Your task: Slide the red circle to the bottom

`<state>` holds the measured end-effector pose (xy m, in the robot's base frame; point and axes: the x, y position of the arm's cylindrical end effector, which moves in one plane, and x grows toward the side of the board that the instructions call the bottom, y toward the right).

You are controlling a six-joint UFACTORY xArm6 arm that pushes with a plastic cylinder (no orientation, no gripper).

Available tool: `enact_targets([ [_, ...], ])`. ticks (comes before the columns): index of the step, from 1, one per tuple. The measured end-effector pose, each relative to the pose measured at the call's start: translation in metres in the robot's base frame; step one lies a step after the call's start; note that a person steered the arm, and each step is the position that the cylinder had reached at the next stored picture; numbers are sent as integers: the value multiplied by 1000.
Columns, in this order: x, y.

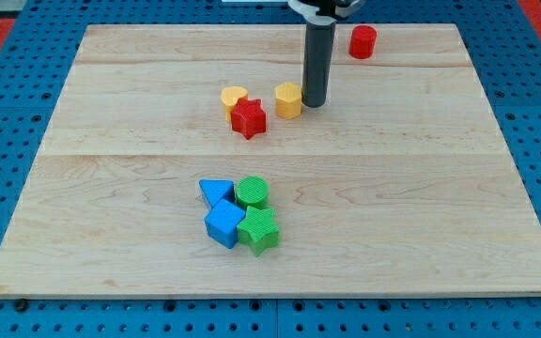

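My tip (pixel 314 102), no grasping end effector, sits beside the yellow block (pixel 288 99), its rod cut off above.

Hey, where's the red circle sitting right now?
The red circle sits near the board's top edge, right of centre, alone, up and to the right of my tip, which stands beside the yellow hexagon.
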<state>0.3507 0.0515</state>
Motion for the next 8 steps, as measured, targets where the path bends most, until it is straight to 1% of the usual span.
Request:
enact_targets([
  [2,-1,-34],
  [3,-1,-34],
  [4,-4,9],
  [5,-25,112],
  [6,-90,137],
  [7,-158,126],
  [8,-158,86],
])
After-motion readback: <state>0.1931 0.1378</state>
